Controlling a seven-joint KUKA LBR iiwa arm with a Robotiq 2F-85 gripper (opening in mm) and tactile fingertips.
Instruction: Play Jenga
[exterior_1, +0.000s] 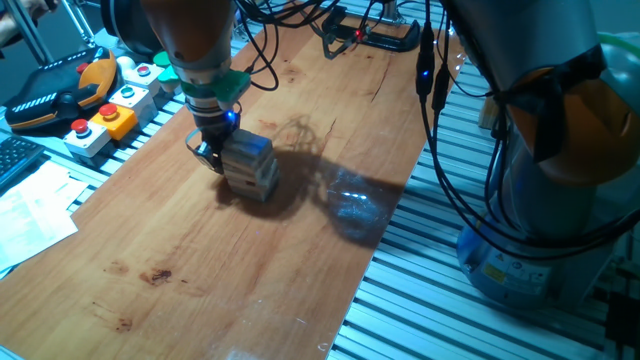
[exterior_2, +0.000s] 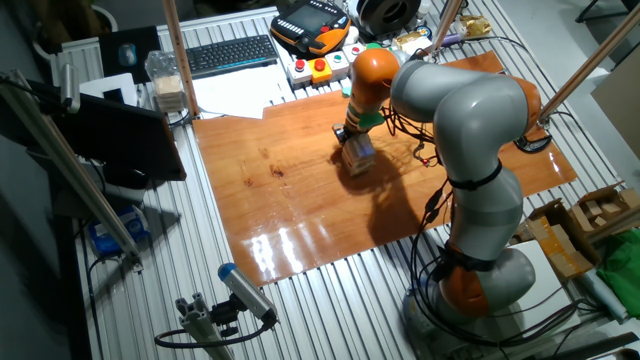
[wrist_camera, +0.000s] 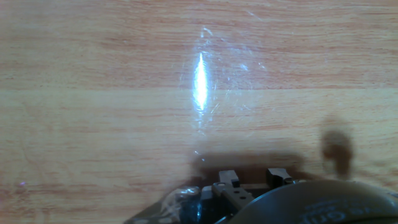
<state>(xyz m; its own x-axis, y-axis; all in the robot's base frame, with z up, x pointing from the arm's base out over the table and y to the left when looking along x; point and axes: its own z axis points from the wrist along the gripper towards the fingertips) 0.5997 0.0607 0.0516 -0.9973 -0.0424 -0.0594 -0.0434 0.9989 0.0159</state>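
Observation:
The Jenga tower (exterior_1: 252, 166) of pale wooden blocks stands on the wooden board (exterior_1: 200, 250), tinted blue by the light on the hand. My gripper (exterior_1: 209, 152) hangs low against the tower's left side, its dark fingers level with the upper layers and touching or nearly touching them. In the other fixed view the tower (exterior_2: 358, 156) sits right under the orange wrist. The hand view shows only bare board and two small dark fingertips (wrist_camera: 229, 179) at the bottom edge; the tower is out of that view. The fingers stand a little apart.
Coloured push-button boxes (exterior_1: 110, 115) and a teach pendant (exterior_1: 55, 90) lie off the board's far left corner. Papers (exterior_1: 30, 210) lie to the left. A black clamp (exterior_1: 365, 35) holds the board's far edge. The arm's base (exterior_2: 480, 280) and cables stand on the right.

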